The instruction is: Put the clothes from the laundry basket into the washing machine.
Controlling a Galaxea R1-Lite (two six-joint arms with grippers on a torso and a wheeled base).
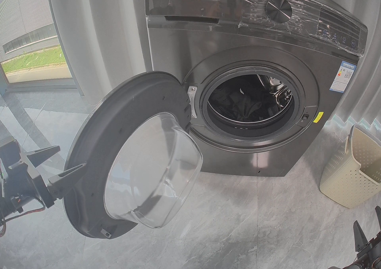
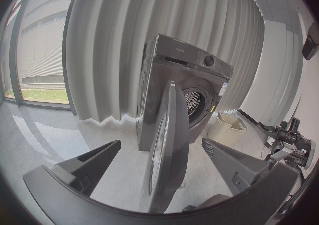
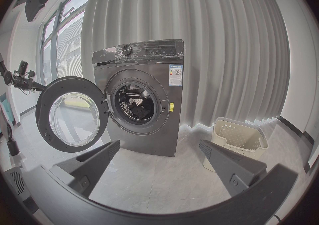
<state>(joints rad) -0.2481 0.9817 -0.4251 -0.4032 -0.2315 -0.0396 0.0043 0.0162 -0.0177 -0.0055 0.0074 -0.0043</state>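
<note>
The grey washing machine (image 1: pixel 238 43) stands with its round door (image 1: pixel 119 123) swung wide open to the left. Dark clothes (image 1: pixel 246 103) lie inside the drum, also seen as the clothes (image 3: pixel 139 109) in the right wrist view. The cream laundry basket (image 1: pixel 349 174) sits on the floor to the right of the machine; what I see of the inside of the basket (image 3: pixel 239 129) holds nothing. My left gripper (image 1: pixel 72 157) is open at the door's outer rim, and the door (image 2: pixel 176 129) stands edge-on just ahead of its fingers. My right gripper (image 1: pixel 368 222) is open, low at the right, holding nothing.
White curtains (image 1: pixel 103 23) hang behind the machine, with a large window (image 1: pixel 31 43) at the far left. Grey tiled floor (image 1: pixel 246 218) lies open in front of the machine, between door and basket.
</note>
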